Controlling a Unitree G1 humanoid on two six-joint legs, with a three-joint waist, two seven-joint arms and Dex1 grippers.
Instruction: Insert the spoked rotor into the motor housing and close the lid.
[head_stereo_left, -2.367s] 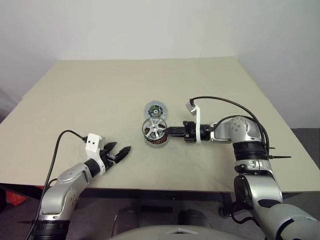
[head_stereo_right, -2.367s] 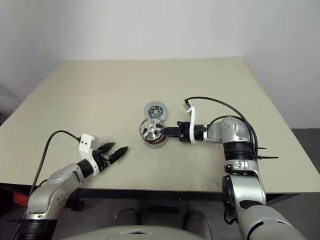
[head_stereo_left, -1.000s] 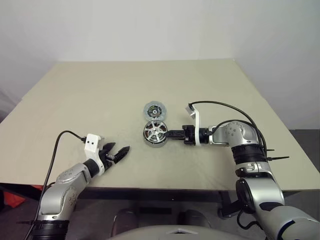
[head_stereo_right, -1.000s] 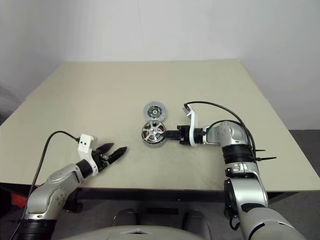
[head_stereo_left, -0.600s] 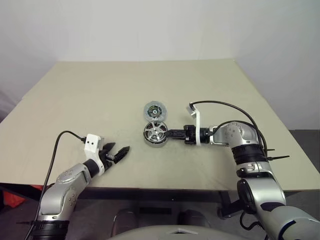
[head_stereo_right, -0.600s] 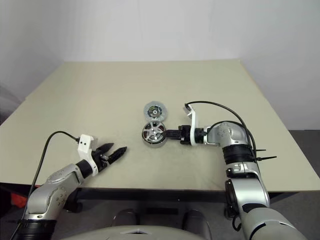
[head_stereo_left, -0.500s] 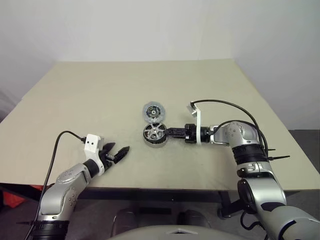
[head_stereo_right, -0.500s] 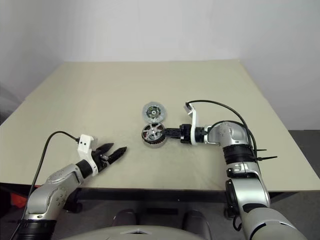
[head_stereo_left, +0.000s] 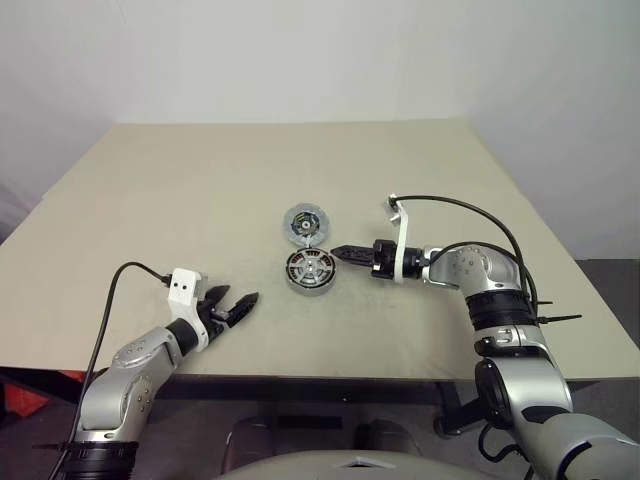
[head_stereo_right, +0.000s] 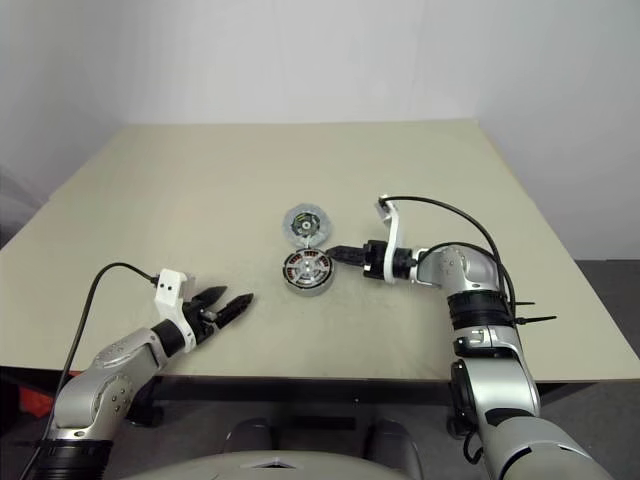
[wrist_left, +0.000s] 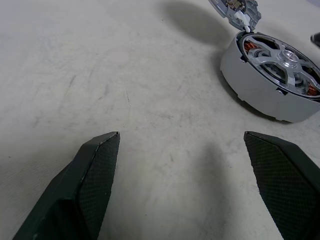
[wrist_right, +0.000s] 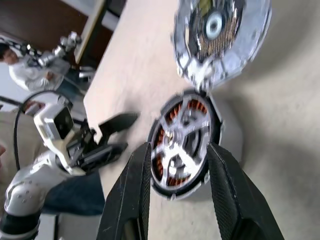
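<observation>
Desk (head_stereo_left: 180, 190) is a plain beige top, otherwise bare around the parts; white wall behind it. Nothing lies between either gripper and the motor.

Motor housing (head_stereo_left: 309, 272) sits near the middle of the desk, somewhat toward the near edge. It is a shallow silver-grey cup with copper-brown windings showing between the spokes. Spoked rotor (wrist_left: 280, 59) lies flat inside the housing, silver spokes and central hub facing up. Lid (head_stereo_left: 304, 223) is open: a round grey disc joined to the housing's far edge, tilted up and back, with green and dark bits at its centre.

Right gripper (head_stereo_left: 340, 252) is just right of the housing, pointing left at it, tips beside the rim and apart from it in the head views. Its fingers (wrist_right: 131, 200) stand part way apart, holding nothing; in the right wrist view they frame the housing.

Left gripper (head_stereo_left: 238, 304) is well apart from the motor, near the desk's front-left edge, jaws spread wide and empty, aimed toward the housing. A person in light clothing shows off past the desk in the right wrist view.
</observation>
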